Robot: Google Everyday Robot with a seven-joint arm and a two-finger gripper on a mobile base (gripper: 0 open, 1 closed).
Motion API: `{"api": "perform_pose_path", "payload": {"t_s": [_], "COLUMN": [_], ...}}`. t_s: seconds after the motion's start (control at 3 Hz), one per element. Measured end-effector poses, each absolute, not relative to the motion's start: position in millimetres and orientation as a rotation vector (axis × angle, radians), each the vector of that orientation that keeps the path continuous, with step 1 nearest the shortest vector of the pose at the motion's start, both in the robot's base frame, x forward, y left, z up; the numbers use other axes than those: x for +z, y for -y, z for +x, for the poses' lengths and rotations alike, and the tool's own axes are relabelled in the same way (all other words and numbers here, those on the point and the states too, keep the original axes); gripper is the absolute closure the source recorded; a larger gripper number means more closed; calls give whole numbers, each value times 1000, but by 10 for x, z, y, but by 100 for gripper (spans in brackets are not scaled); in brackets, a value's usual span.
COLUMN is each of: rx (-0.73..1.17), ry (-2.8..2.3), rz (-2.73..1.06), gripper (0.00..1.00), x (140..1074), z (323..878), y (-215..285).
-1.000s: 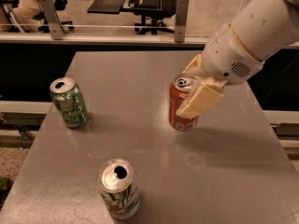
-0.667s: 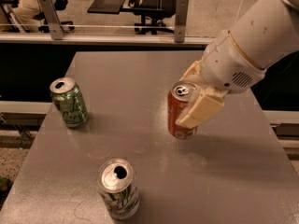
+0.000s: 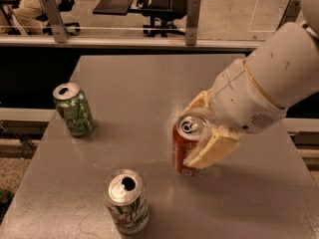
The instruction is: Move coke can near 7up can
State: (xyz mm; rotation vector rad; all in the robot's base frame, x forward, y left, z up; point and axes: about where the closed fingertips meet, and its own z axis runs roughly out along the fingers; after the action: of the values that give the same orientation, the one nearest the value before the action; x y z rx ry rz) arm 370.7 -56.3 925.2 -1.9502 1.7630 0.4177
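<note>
The coke can (image 3: 183, 150), orange-red with a silver top, is held upright just above the grey table (image 3: 139, 83) right of centre. My gripper (image 3: 202, 133) comes in from the right on a thick white arm, and its cream fingers (image 3: 212, 152) are shut on the coke can's right side. The 7up can (image 3: 126, 201), white with green streaks and a silver top, stands near the front edge, down and to the left of the coke can, a short gap apart.
An all-green can (image 3: 74, 108) stands at the table's left side. Behind the table run a metal rail (image 3: 124, 41) and a glass partition, with office chairs (image 3: 169, 4) beyond.
My gripper has carried the coke can toward the front and left, closer to the 7up can. The two other cans have not moved.
</note>
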Motion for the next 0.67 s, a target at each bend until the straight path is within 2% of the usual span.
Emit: {"api": "perform_pose_path", "payload": {"t_s": [0.67], "rx": [549], "ry": [-1703], "rz": [-2004], "gripper": [100], "x": [9005], "z": [3502], "y": [437]}}
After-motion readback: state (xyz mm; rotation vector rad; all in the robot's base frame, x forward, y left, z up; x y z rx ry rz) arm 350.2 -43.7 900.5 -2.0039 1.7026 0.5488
